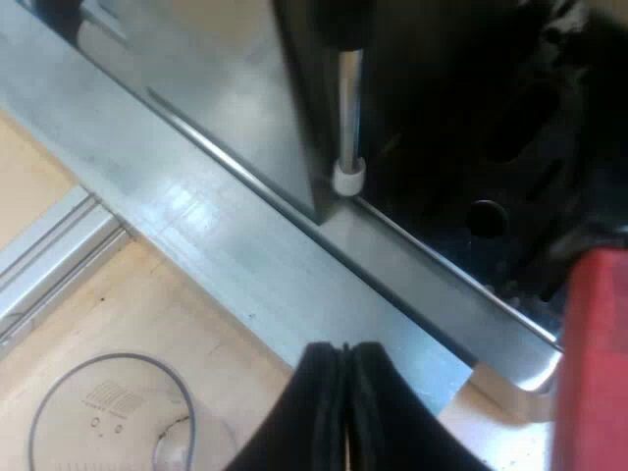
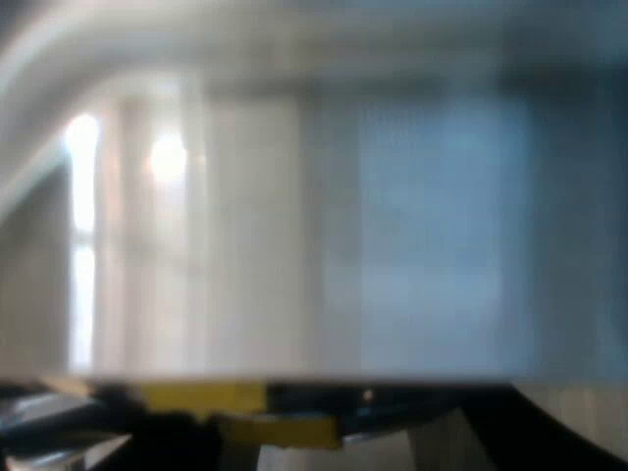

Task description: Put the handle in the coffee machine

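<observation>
Red plastic, the end of the handle, shows just beside my left pincer, at the corner of the coffee machine's metal ledge. My left pincer is closed, fingertips pressed together with nothing between them, and it hangs over the edge of the wooden desk, just short of that ledge. So little of the handle shows that I cannot tell its long axis, nor whether it is loose or already locked into the machine's front. I judge it lies off to the side of my left pincer, not ahead of it, so a sideways shift and an opening would have to come before any grasp. A thin metal tube with a white tip hangs down over the ledge, between my pincer and the machine's dark front, and could be knocked on the way. Near the pincer a clear round thing, probably the measuring glass, stands on the desk, with a grey rail across the desk beyond it. Pale metal sits very close in the right wrist view, above a yellow strip. The dark shapes by that strip I take for my right pincer, open or closed I cannot tell. By my reckoning the left arm is the nearer one.
</observation>
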